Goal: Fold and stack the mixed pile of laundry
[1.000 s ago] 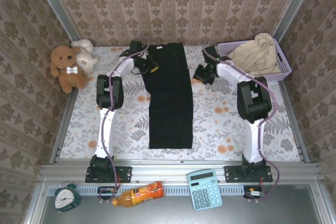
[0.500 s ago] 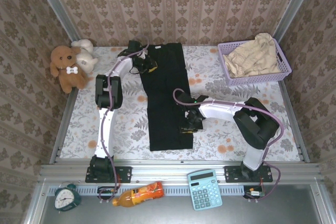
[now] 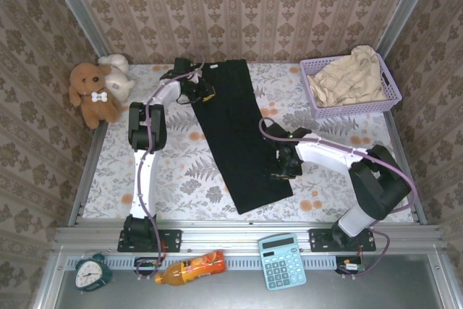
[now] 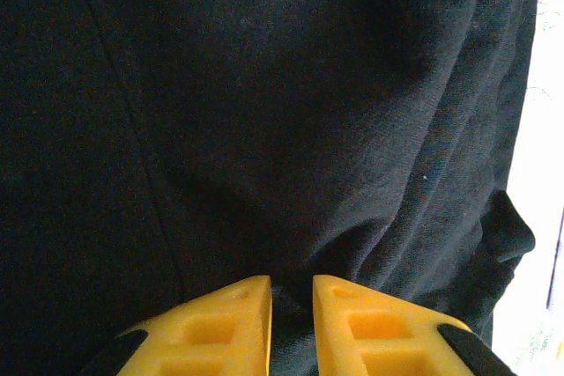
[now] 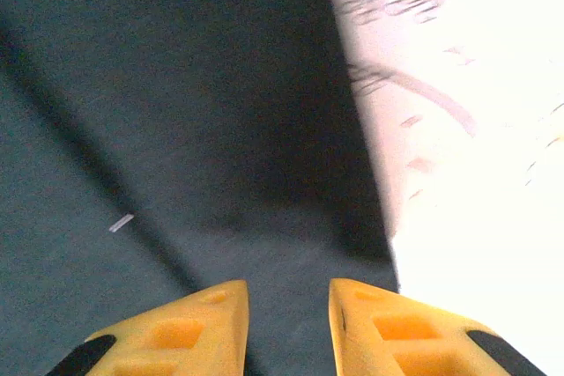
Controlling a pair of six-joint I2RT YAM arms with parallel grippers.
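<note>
Now the left tool (image 4: pixel 291 283), stretched far, seemingly pinches the black garment (image 3: pixel 242 139); right tool (image 5: pixel 289 288) slightly parted over it, grip unclear

The black garment (image 4: pixel 264 85) runs off the left wrist view at 9 and 12 o'clock. The left gripper (image 4: pixel 292 281) has its fingers (image 4: pixel 220 323) cut off at 6, and any pinch on cloth is untellable. In the right wrist view, the tablecloth (image 5: pixel 476 129) at 2 o'clock is blurred white.
</note>
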